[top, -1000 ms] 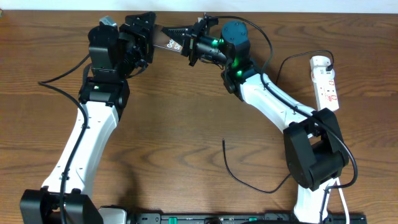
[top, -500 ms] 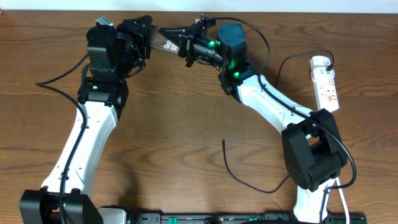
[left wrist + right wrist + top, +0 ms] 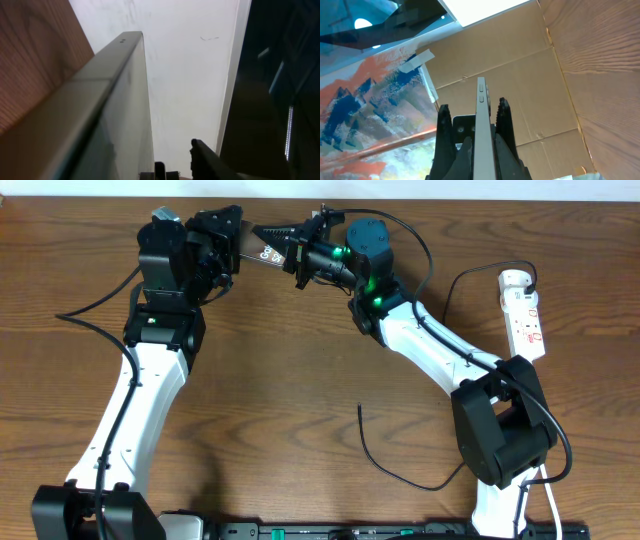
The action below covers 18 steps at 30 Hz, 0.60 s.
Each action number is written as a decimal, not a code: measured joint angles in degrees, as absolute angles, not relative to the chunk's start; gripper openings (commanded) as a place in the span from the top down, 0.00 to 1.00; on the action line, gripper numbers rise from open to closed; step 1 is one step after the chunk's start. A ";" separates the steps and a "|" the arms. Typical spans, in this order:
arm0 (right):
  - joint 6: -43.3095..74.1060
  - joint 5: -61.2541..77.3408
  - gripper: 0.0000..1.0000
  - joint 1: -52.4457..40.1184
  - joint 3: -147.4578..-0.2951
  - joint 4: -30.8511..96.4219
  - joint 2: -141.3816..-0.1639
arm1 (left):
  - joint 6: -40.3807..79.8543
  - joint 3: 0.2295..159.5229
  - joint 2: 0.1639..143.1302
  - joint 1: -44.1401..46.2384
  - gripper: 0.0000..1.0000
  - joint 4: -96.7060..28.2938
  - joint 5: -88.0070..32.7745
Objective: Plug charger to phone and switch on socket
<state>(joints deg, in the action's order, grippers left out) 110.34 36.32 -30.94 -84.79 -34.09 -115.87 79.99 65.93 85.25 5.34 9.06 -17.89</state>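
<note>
Tabletop (image 3: 280, 360) = brown wood grain w/ white wall (image 3: 500, 186) behind.

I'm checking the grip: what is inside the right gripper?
The phone, seen edge-on, sits clamped between the right gripper's fingers. Its lower end runs out of the picture, so how deep it sits cannot be seen.

The wooden table (image 3: 300, 380) carries the white socket (image 3: 526, 315) at right and the charger (image 3: 364, 438) cable.
</note>
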 measured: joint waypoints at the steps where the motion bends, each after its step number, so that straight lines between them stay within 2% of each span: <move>1: 110.34 36.29 0.99 -30.96 -84.79 -34.09 -115.87 | 79.81 65.93 85.25 5.34 0.75 9.06 -17.93; 4: 110.32 36.16 0.99 -30.96 -84.79 -34.17 -115.87 | 79.92 65.93 85.25 5.34 0.85 8.93 -18.02; 9: 110.34 35.97 0.99 -30.94 -84.82 -34.50 -115.87 | 80.38 65.93 85.25 5.30 0.92 8.49 -18.04; 18: 110.83 35.94 0.99 -30.96 -84.82 -34.54 -115.87 | 80.75 65.93 85.25 5.28 0.93 8.45 -18.09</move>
<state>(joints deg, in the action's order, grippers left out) 110.83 35.94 -30.96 -84.82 -34.54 -115.87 80.75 65.93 85.25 5.28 8.45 -18.09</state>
